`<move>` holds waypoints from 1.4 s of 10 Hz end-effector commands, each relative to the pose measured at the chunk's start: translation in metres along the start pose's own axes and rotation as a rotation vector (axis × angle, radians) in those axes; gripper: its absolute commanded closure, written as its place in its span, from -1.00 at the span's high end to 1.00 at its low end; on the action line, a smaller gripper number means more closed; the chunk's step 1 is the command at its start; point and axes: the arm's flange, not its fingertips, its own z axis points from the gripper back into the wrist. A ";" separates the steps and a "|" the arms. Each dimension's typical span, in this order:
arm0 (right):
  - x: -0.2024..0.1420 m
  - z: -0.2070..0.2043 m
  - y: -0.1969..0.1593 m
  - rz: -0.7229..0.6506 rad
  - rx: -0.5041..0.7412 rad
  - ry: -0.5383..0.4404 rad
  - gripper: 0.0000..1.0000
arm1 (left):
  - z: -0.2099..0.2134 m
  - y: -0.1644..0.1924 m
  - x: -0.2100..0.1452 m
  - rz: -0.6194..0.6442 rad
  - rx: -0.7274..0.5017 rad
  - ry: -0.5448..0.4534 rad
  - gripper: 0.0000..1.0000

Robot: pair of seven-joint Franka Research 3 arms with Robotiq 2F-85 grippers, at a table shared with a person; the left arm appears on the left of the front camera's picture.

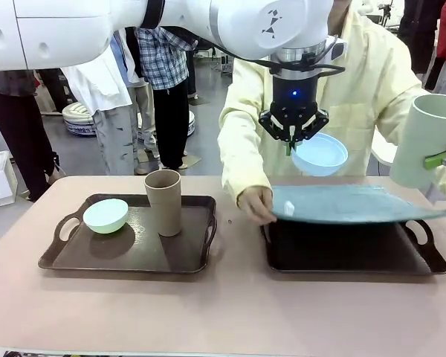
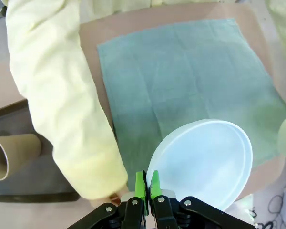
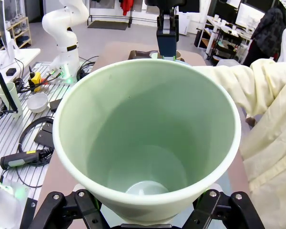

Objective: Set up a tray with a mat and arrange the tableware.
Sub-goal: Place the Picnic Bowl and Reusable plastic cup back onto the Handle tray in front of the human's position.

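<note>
1. An empty dark tray (image 1: 346,254) lies on the desk (image 1: 223,316) and serves as the landmark for every place below.
2. The grey-green mat (image 1: 357,204) hangs just above this tray and covers most of its length. Its right end passes beyond the tray's right handle. I cannot tell whether it touches the tray anywhere.
3. The person's hand (image 1: 256,202) grips the mat's edge over the tray's far left corner. The pale yellow sleeve (image 2: 62,95) reaches down to that corner.
4. The left hand (image 1: 291,146) is above the tray's far edge, higher than the mat. Its fingers are fully closed, pinching the rim of the light blue bowl (image 1: 320,155).
5. The bowl hangs tilted from that grip, clear of the mat. In the left wrist view its opening (image 2: 205,160) sits over the mat's near corner.
6. The right hand (image 1: 436,159) is raised above the tray's right end. Its jaws stand wide around the pale green tumbler (image 1: 430,137), with a green pad pressed to the tumbler's side.
7. The tumbler is off the desk, mouth upward and slightly tilted. The right wrist view looks straight into its empty inside (image 3: 143,143).
8. A second tray (image 1: 145,256) lies left of the landmark tray, with a strip of bare desk between them.
9. On the second tray the brown tumbler (image 1: 163,202) stands upright at the side nearer the landmark tray.
10. The mint green bowl (image 1: 105,216) rests upright at the side farther from the landmark tray.
</note>
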 end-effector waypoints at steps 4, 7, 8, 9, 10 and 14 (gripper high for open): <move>0.000 0.000 -0.002 0.014 0.002 0.002 -0.52 | 0.004 -0.002 0.003 -0.005 0.003 -0.023 -1.00; 0.000 0.000 -0.002 0.014 0.002 0.002 -0.52 | 0.004 -0.002 0.003 -0.005 0.003 -0.023 -1.00; 0.000 0.000 -0.002 0.014 0.002 0.002 -0.52 | 0.004 -0.002 0.003 -0.005 0.003 -0.023 -1.00; 0.000 0.000 -0.002 0.014 0.002 0.002 -0.52 | 0.004 -0.002 0.003 -0.005 0.003 -0.023 -1.00; 0.000 0.000 -0.002 0.014 0.002 0.002 -0.52 | 0.004 -0.002 0.003 -0.005 0.003 -0.023 -1.00; 0.000 0.000 -0.002 0.014 0.002 0.002 -0.52 | 0.004 -0.002 0.003 -0.005 0.003 -0.023 -1.00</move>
